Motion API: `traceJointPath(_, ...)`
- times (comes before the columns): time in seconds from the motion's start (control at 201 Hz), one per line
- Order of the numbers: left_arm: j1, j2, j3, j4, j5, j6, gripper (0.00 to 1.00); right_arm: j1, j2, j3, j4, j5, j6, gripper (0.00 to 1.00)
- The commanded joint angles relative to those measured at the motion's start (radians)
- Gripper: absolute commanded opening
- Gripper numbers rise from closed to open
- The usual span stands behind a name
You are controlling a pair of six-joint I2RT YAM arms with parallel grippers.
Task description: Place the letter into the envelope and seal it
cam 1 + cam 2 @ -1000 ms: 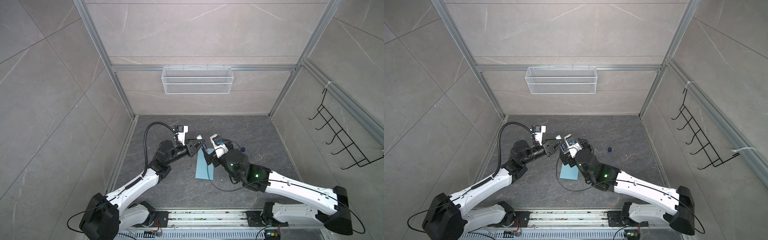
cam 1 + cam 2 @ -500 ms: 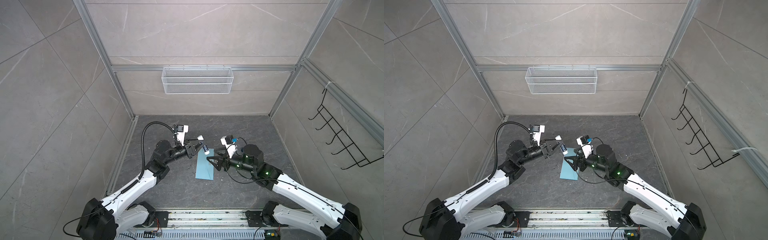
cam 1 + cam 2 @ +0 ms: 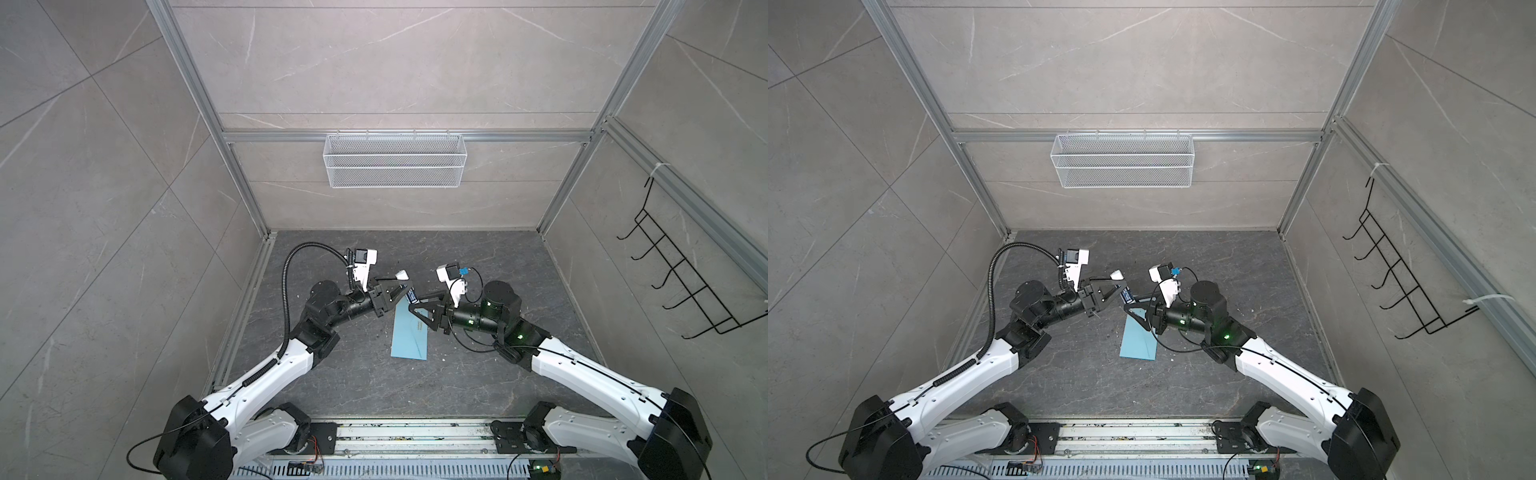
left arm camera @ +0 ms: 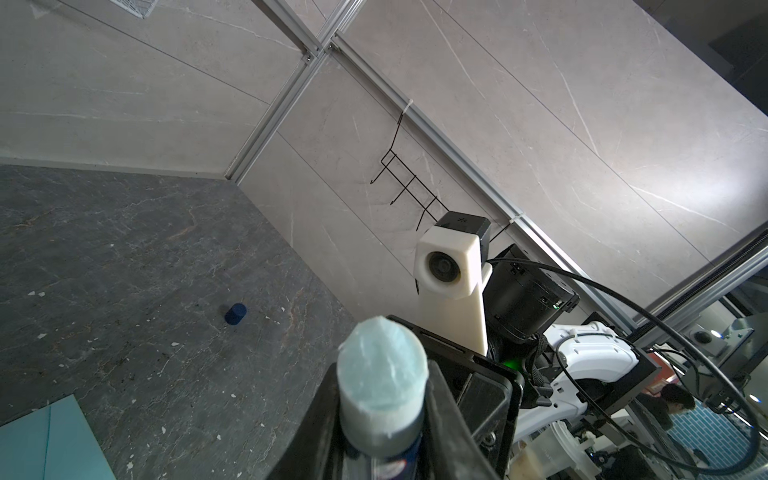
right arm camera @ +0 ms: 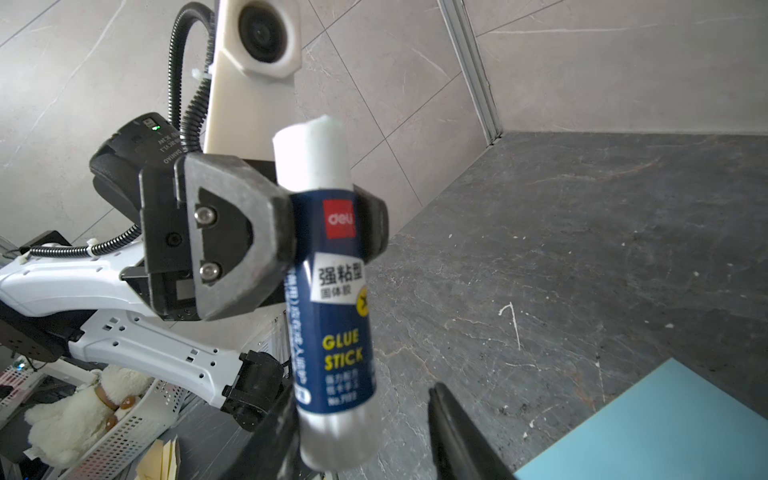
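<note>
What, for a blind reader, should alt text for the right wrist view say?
A blue glue stick, white tip exposed, is clamped in the left gripper's fingers. The right gripper's fingers flank its base; a light blue envelope lies nearby.

In both top views you look down into a booth whose walls (image 3: 395,62) are large pale grey stone-look tiles held in an aluminium frame (image 3: 203,108). A white wire mesh basket (image 3: 395,166) hangs on the back rail and a black wire hook rack (image 3: 681,261) on the right-hand wall. Your floor (image 3: 353,386) is a darker grey veined slab, flecked with small white specks. Past the booth, the right wrist view shows you a pale plush toy (image 5: 79,411) lying in a white perforated crate (image 5: 129,436).
</note>
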Motion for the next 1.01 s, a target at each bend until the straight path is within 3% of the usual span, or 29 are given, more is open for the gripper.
traceJointPath(0.0,0.001,0.000,0.035,0.069,0.032,-0.007,0.00,-0.007,0.001,-0.011,0.060,-0.021,0.019,0.41)
traceJointPath(0.269,0.001,0.009,0.034,0.047,0.016,0.007,0.00,-0.008,0.004,0.021,-0.014,0.019,-0.016,0.22)
traceJointPath(0.368,0.001,0.011,0.033,-0.009,-0.014,0.033,0.00,-0.006,0.006,0.051,-0.082,0.091,-0.049,0.15)
traceJointPath(0.473,0.002,0.012,0.030,-0.055,-0.044,0.055,0.00,0.022,-0.003,0.078,-0.172,0.240,-0.114,0.11)
traceJointPath(0.568,0.001,0.020,0.033,-0.090,-0.060,0.069,0.00,0.112,0.003,0.136,-0.286,0.504,-0.227,0.10)
traceJointPath(0.747,0.001,0.048,0.035,-0.096,-0.073,0.066,0.00,0.373,0.131,0.276,-0.376,1.152,-0.449,0.07)
traceJointPath(0.911,0.001,0.068,0.030,-0.089,-0.088,0.055,0.00,0.528,0.365,0.383,-0.215,1.720,-0.706,0.08)
traceJointPath(1.001,0.001,0.075,0.029,-0.080,-0.093,0.050,0.00,0.549,0.469,0.405,-0.045,1.853,-0.888,0.10)
